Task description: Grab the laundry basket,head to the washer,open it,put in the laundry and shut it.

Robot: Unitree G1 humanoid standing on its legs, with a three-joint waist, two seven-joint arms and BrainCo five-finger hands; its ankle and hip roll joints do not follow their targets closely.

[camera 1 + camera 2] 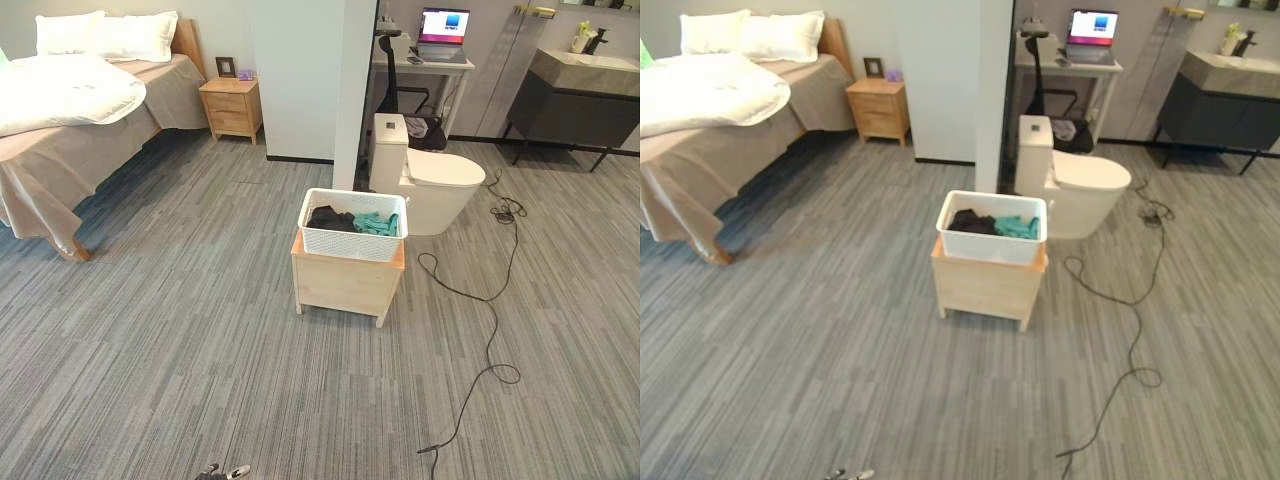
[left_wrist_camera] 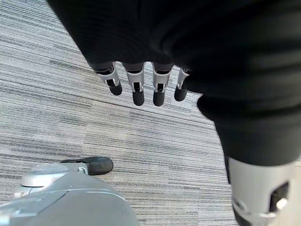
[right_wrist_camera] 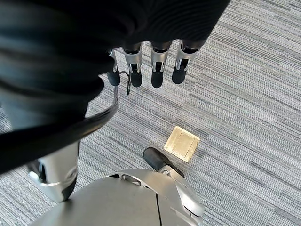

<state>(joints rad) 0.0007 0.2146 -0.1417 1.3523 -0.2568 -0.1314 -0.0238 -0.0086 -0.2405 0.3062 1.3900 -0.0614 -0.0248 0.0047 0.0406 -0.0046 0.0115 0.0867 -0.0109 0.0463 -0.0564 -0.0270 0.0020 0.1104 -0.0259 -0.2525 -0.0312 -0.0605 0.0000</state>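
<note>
A white perforated laundry basket stands on a low wooden stand in the middle of the grey floor, a few steps ahead of me. Dark and teal clothes lie inside it. My left hand hangs over bare floor with its fingers straight and nothing in them. My right hand also hangs over the floor, fingers relaxed and holding nothing. Both hands are well away from the basket.
A white toilet stands just behind the basket to the right. A bed and nightstand are at the far left, a white pillar behind the basket, a desk with a laptop and a sink cabinet at the back right. A brass floor plate lies under my right hand.
</note>
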